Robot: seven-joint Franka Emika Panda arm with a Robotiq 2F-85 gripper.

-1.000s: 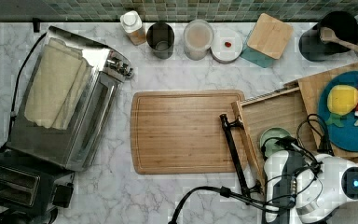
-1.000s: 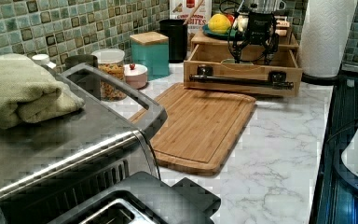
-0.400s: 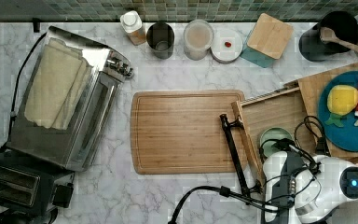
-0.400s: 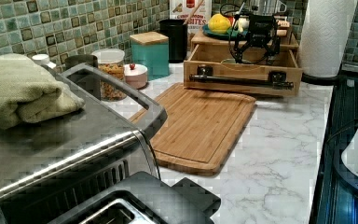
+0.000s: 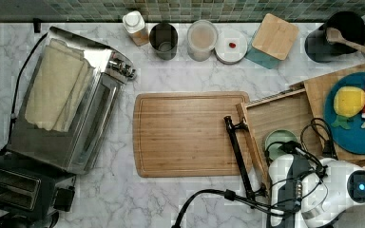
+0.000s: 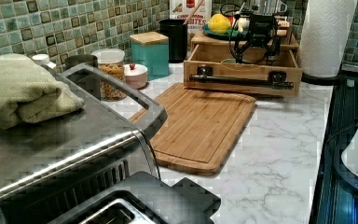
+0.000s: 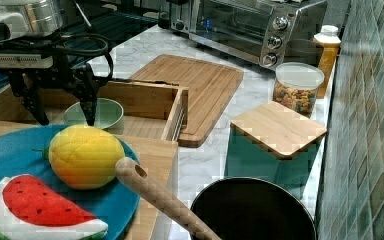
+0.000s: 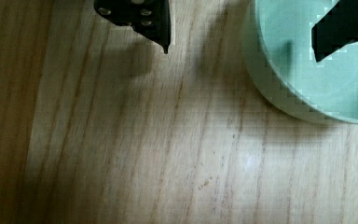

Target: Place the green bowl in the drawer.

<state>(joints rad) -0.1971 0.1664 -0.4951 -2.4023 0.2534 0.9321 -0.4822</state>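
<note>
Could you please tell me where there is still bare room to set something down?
The flat wooden cutting board is bare, as is the marble below it in the top view. The shallow light-wood drawer has free floor beside the small pale green bowl. The back row of jars is crowded.

pale green bowl point(image 7: 94, 113) upright, inside open wooden drawer point(image 7: 145, 107)

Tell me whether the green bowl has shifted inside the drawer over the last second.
No. In the top view the green bowl sits at the same spot on the drawer floor, equally far from the black bar handle.
</note>
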